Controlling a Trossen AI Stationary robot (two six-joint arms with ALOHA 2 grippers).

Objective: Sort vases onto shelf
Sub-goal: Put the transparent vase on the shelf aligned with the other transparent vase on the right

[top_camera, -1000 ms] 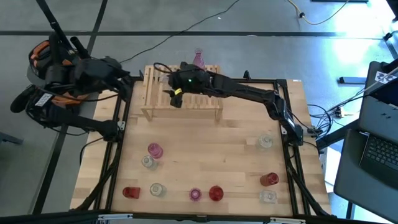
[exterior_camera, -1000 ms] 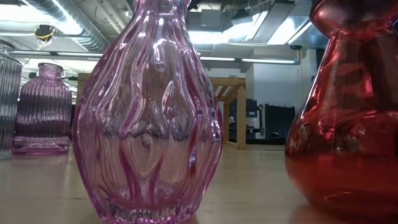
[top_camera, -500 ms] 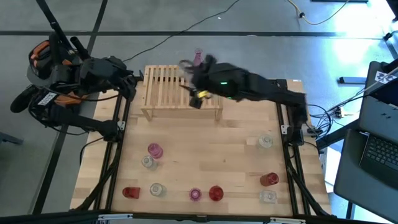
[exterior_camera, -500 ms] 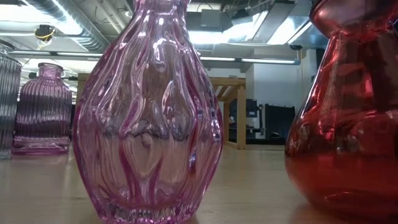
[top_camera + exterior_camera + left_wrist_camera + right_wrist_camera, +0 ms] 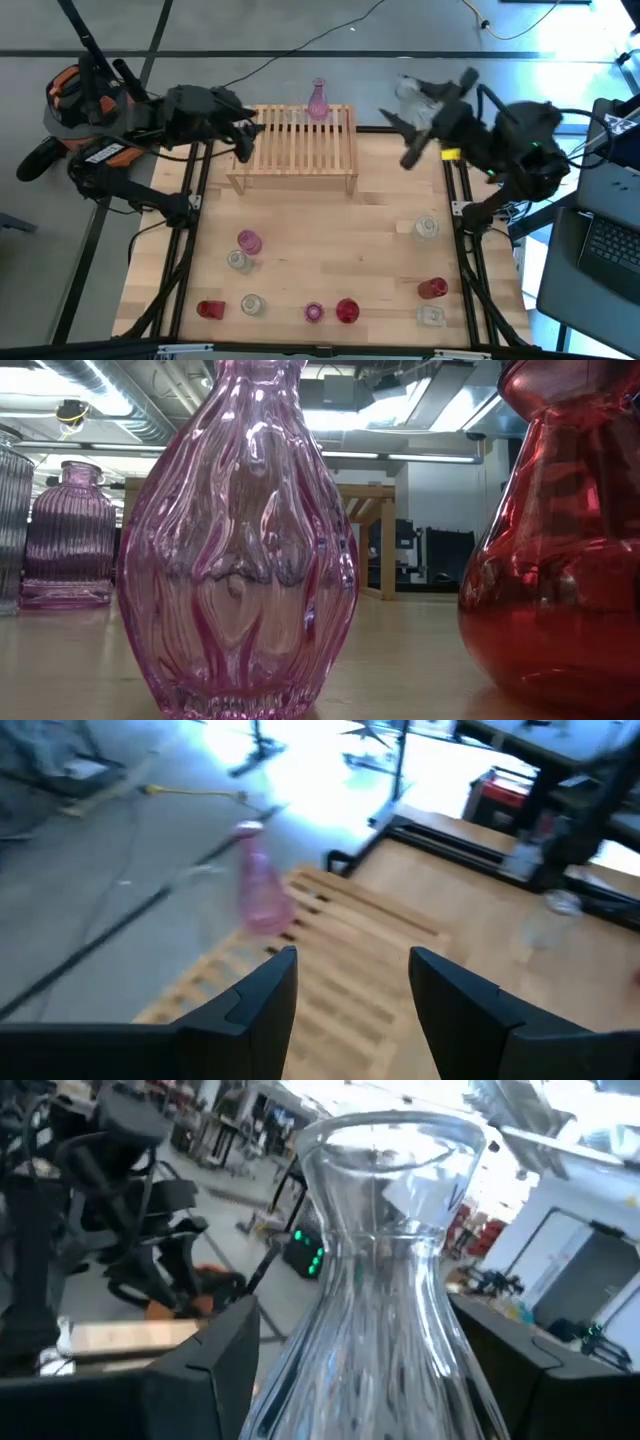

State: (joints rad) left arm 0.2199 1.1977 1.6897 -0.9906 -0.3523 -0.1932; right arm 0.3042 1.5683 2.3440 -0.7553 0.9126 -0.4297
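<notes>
The shelf (image 5: 295,145) stands at the table's far side, with a slim pink vase (image 5: 318,99) on its far edge. Several vases, clear, pink and red, stand on the near half of the table, among them a pink one (image 5: 248,241) and a red one (image 5: 431,289). My left gripper (image 5: 245,135) is open with nothing between its fingers, beside the shelf's left end (image 5: 330,960). High over the table's far right corner, my right gripper (image 5: 408,128) is shut on a clear vase (image 5: 385,1270). The low view shows no gripper. My right gripper pinches the clear vase's body (image 5: 300,1370) between its two fingers, one on each side, below the neck. The fingers (image 5: 205,1370) come at it about level. The vase is lifted clear of table and shelf, its flared mouth (image 5: 392,1142) uppermost in the wrist view.
A clear vase (image 5: 427,228) stands near the right edge. Along the near edge stand a red vase (image 5: 209,309), a clear one (image 5: 251,303), a pink one (image 5: 240,540) and a red one (image 5: 560,550). Bare tabletop lies between shelf and vases. A laptop (image 5: 610,250) sits off the right edge.
My right gripper has swung fast from over the shelf toward the table's right edge and risen, carrying the clear vase with it. My left gripper has moved right, up to the shelf's left end, staying open.
</notes>
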